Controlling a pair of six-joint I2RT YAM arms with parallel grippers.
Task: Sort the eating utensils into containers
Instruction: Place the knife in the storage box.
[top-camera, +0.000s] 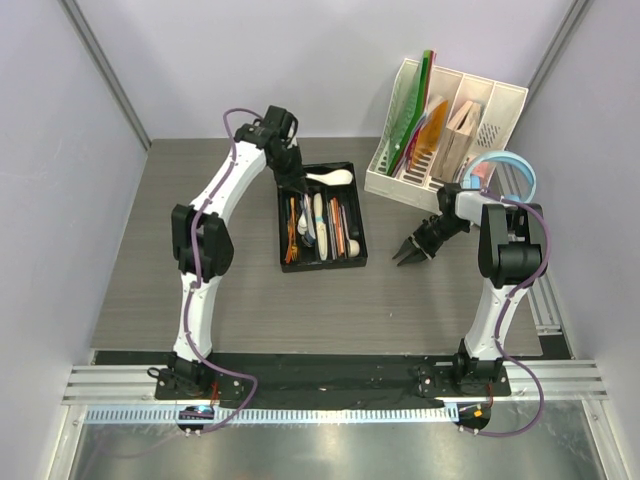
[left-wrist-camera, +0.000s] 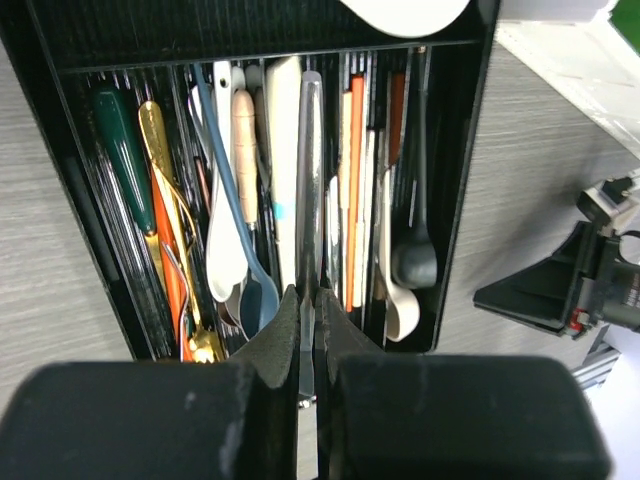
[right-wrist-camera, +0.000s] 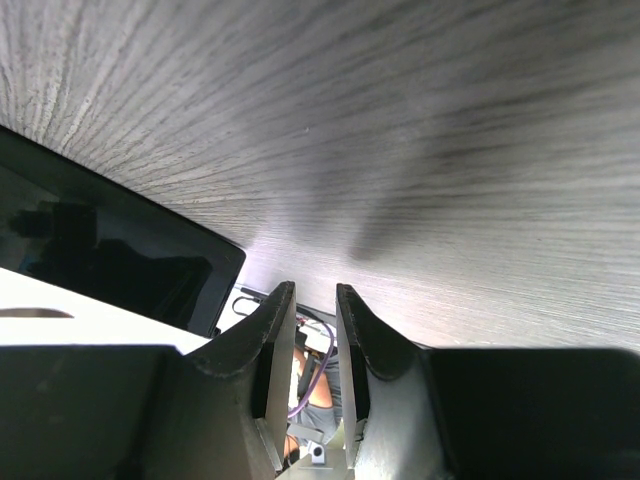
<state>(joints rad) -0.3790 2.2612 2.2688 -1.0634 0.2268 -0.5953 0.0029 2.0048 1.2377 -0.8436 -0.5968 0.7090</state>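
Long, slim, shiny steel utensil (left-wrist-camera: 310, 170)

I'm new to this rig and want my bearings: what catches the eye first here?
The left gripper, shut on a long steel utensil, hangs over the black tray crammed with mixed cutlery. The right gripper hovers empty over the table beside the tray, near a white file organiser.

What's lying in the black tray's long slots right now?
The black tray holds mixed utensils: green-handled piece, gold piece, white spoon, blue spoon, orange chopstick, black spoon. The left pincer grips a steel piece over them, hiding what lies beneath; lower layers are covered.
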